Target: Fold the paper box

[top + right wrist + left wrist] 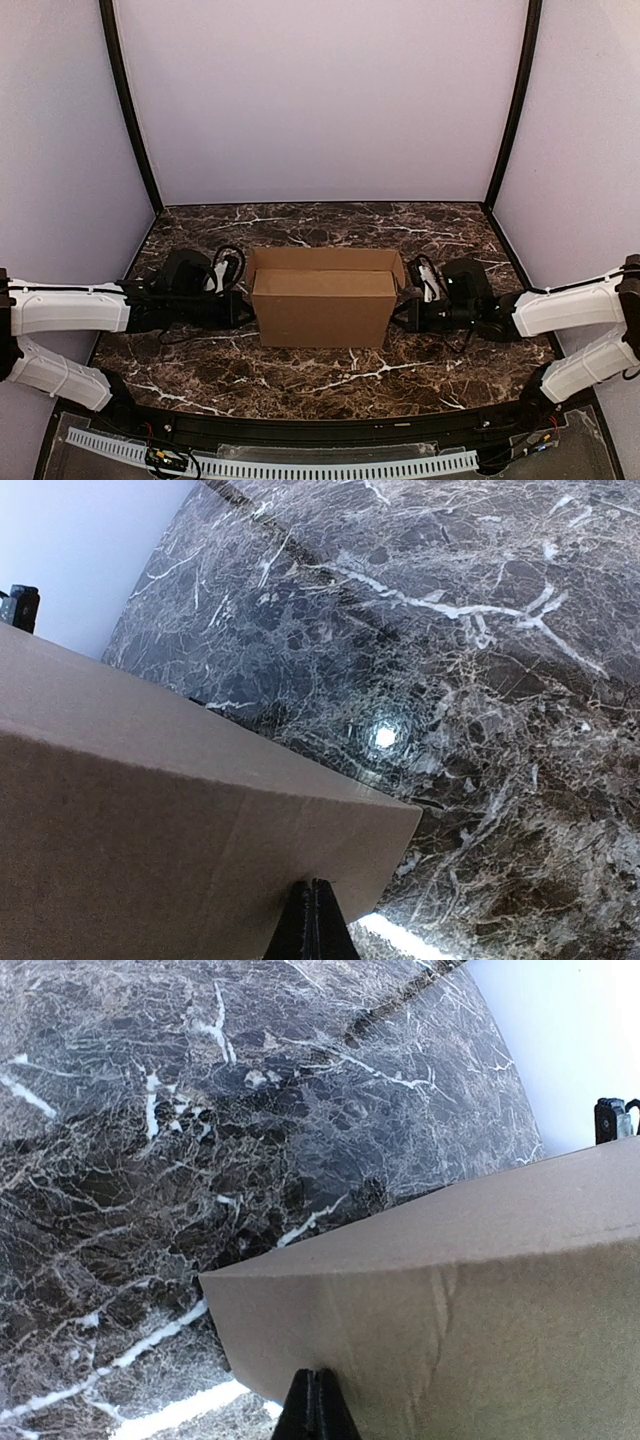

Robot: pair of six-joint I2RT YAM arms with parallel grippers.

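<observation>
Top external: claws against paper box

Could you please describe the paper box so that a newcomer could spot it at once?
Find the dark marble table. At its middle, between the left gripper and the right gripper, stands the box. It alone is plain brown cardboard.

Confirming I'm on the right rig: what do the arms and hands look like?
The left arm and right arm have white rounded shells and black joints. Black wrists carry looped black cables. The left hand and right hand have slim black fingers.
</observation>
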